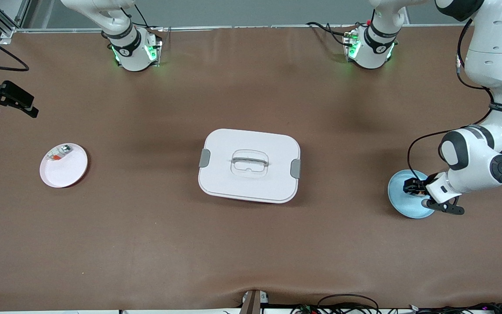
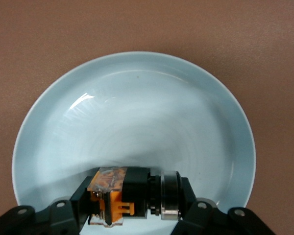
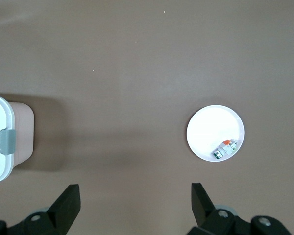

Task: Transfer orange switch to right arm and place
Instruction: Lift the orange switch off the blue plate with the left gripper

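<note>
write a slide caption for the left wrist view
Left gripper shut on the orange switch in the pale blue plate.

1. A glossy, glazed sheen is being shown by the pale blue plate (image 2: 137, 112).
2. The brown table (image 1: 251, 253) covering is looking matt and smooth.
3. The white lidded box (image 1: 249, 165) is appearing as matt plastic.
4. A shiny metal ring is being shown on the orange switch (image 2: 132, 196).

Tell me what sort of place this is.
Probably a robotics lab bench: two white Franka arms bolted to a brown-matted table, cables along its edge, and staged props, a lidded white box and small plates.
</note>
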